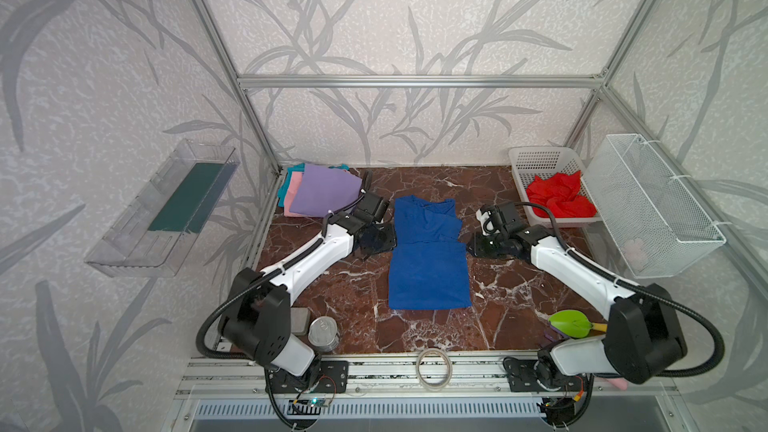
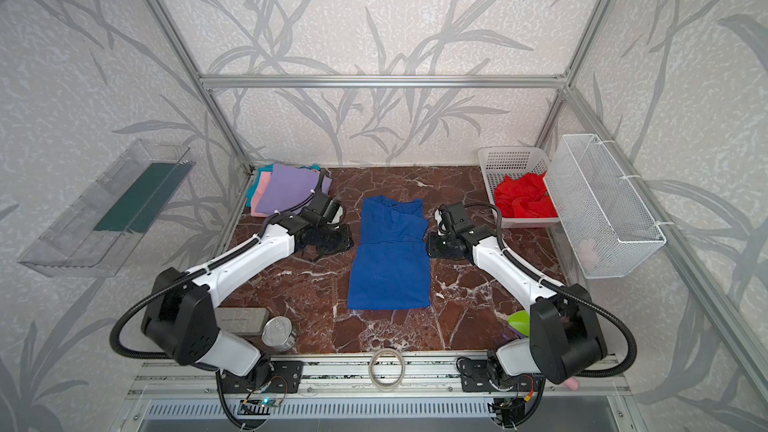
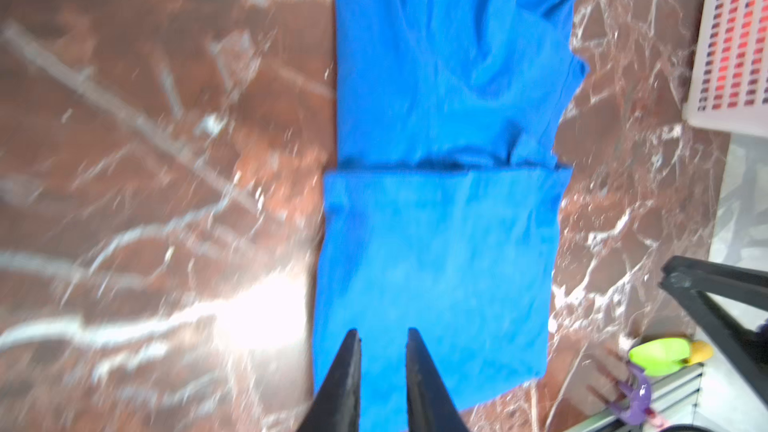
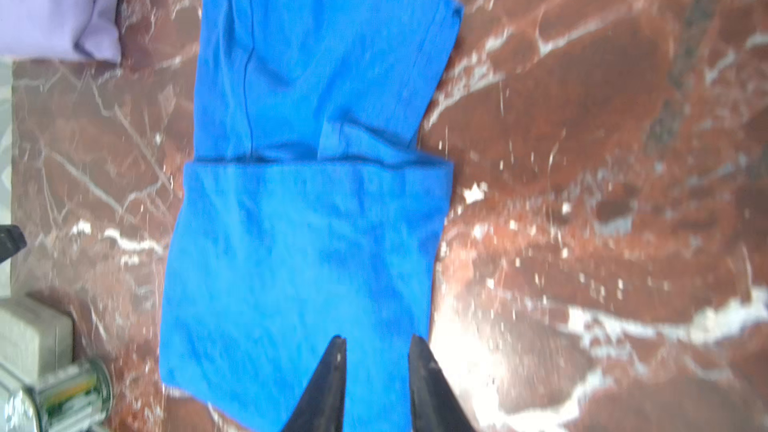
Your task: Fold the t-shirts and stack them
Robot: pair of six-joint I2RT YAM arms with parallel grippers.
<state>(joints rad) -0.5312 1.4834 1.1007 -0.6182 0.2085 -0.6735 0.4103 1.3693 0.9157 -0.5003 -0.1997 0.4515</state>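
Marble-look tabletop point(image 1: 332, 284) w/ blue tee point(image 1: 428, 268), leaf-print walls point(image 1: 374, 14).

Both arms reach forward and inward, left tool point(image 3: 382, 332) and right tool point(image 4: 376, 340) with jaws slightly parted.

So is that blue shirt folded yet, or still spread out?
Partly folded: the blue shirt lies as a narrow strip, sleeves tucked in, with a crosswise fold edge across its middle.

Marble worktop point(image 1: 519, 284) carried blue shirt point(image 1: 428, 259) centre, folded shirt stack point(image 1: 322, 195) far left, white basket point(image 1: 540, 157) far right, can point(image 1: 323, 332) near left.
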